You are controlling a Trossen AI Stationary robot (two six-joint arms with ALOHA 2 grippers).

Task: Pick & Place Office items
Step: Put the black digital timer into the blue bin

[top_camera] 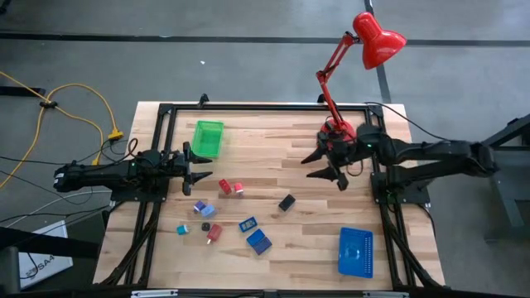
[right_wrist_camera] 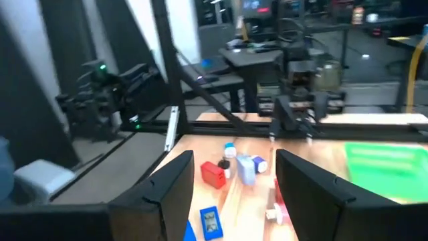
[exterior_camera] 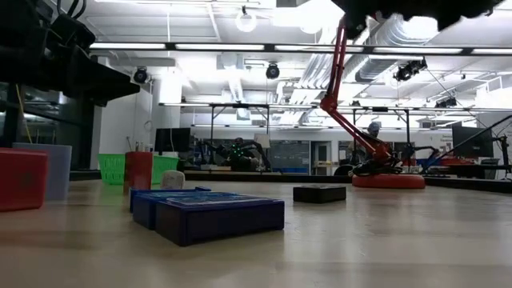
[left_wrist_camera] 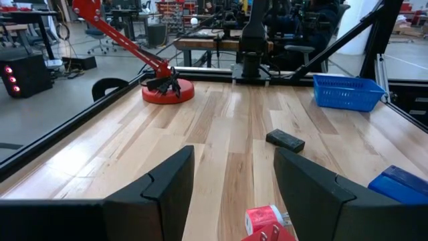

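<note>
Wood table (top_camera: 281,178) cluttered; I saw both grippers, left (top_camera: 201,162) and right (top_camera: 329,164), gaping, empty. Red blocks (top_camera: 230,188) close together, so grab might snag both.

Office items (top_camera: 222,217) lie between two trays (top_camera: 208,137), lamp (top_camera: 339,131) behind.

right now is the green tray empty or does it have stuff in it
Empty. From above, the green tray shows only its bare green floor, and the small office items lie loose on the table.

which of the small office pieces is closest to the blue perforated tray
The black piece, the rightmost of the scattered pieces in the high view. It lies nearest the blue perforated tray; the larger blue block sits farther from it.
</note>
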